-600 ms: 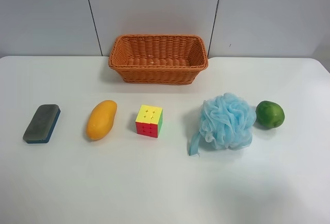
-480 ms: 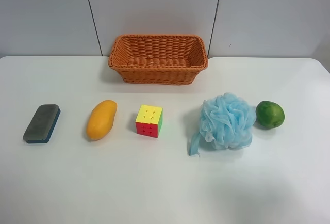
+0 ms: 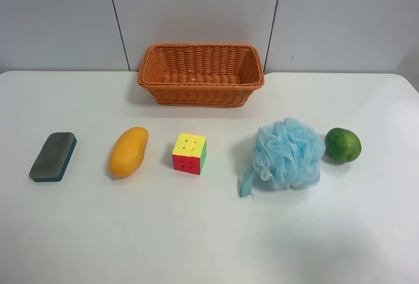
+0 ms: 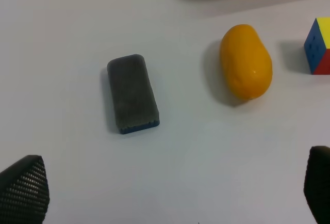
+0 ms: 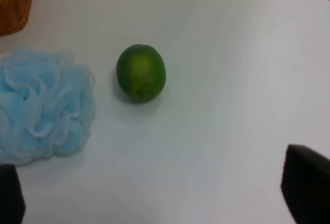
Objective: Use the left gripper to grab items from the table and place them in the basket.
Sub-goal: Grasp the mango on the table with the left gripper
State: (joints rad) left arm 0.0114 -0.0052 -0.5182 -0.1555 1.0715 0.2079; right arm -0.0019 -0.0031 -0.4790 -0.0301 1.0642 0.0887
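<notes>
Left tool (image 4: 170, 188) — wide apart, above table (image 4: 77, 22)

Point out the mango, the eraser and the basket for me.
mango (image 3: 129, 152), exterior high view, middle of its skin.
eraser (image 4: 132, 92), left wrist view, middle of its grey top.
basket (image 3: 200, 94), exterior high view, near wall.

Far wall (image 3: 196, 6): pale grey panels split by two thin dark seams (image 3: 115, 19), both slightly off vertical. White table (image 3: 196, 245) runs right up to it. Lighting even and diffuse, shadows soft.
</notes>
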